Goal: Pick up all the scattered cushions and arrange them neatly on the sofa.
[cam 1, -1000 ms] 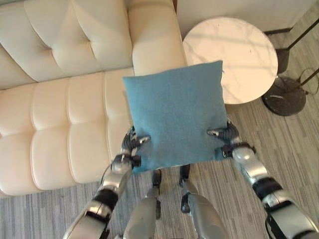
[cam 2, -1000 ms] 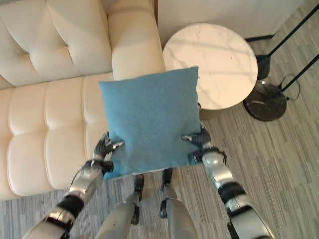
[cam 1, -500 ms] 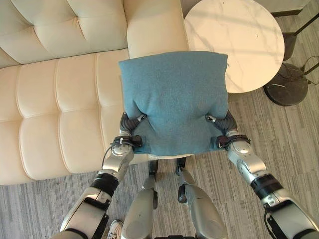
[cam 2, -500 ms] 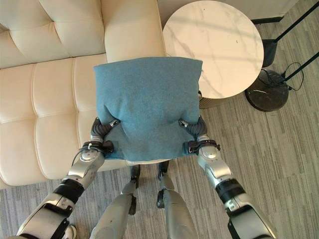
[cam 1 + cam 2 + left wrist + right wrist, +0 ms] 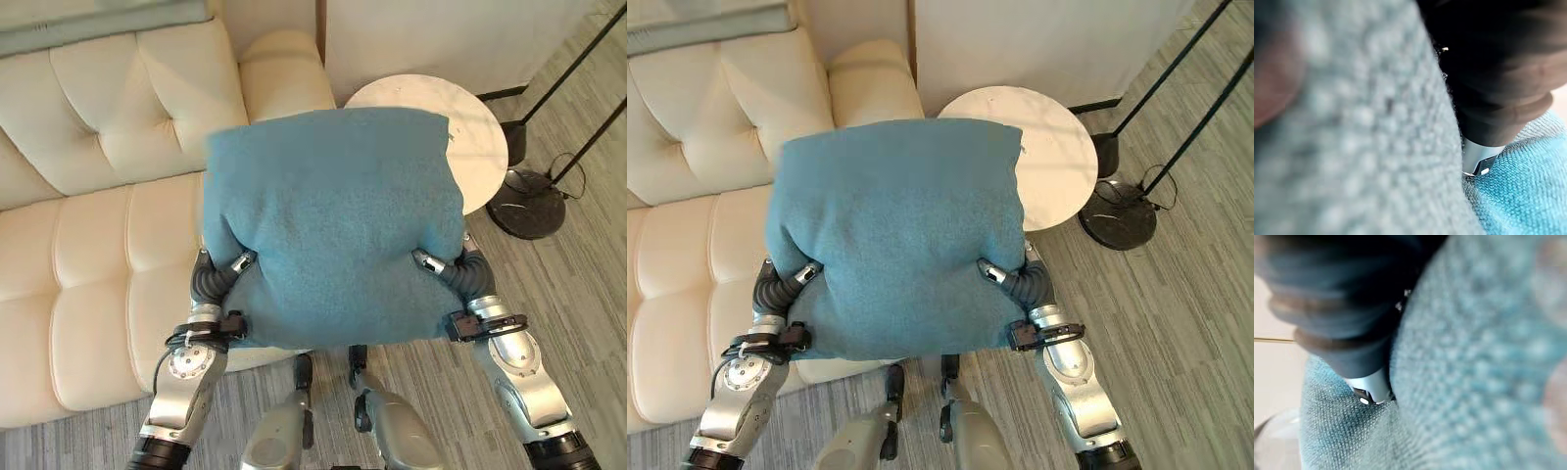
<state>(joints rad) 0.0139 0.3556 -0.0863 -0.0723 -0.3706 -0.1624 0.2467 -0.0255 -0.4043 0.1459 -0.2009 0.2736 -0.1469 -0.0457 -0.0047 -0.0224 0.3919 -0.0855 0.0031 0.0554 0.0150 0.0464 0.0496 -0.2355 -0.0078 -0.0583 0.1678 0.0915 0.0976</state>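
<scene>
Blue and nubbly, the cushion (image 5: pixel 333 225) hangs in the air in front of the cream sofa (image 5: pixel 98 225) and the round marble side table (image 5: pixel 480 137), pinched at its lower corners by the left hand (image 5: pixel 220 276) and right hand (image 5: pixel 453 269).

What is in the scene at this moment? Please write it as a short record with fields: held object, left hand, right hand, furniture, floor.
held object: blue cushion, lifted in front of the robot, between the two hands
left hand: left hand with thumb pinching the cushion's lower left edge
right hand: right hand with thumb pinching the lower right edge
furniture: cream tufted sofa on the robot's left; round white side table beside the sofa arm, partly hidden by the cushion
floor: grey striped carpet; black lamp base near the table
</scene>
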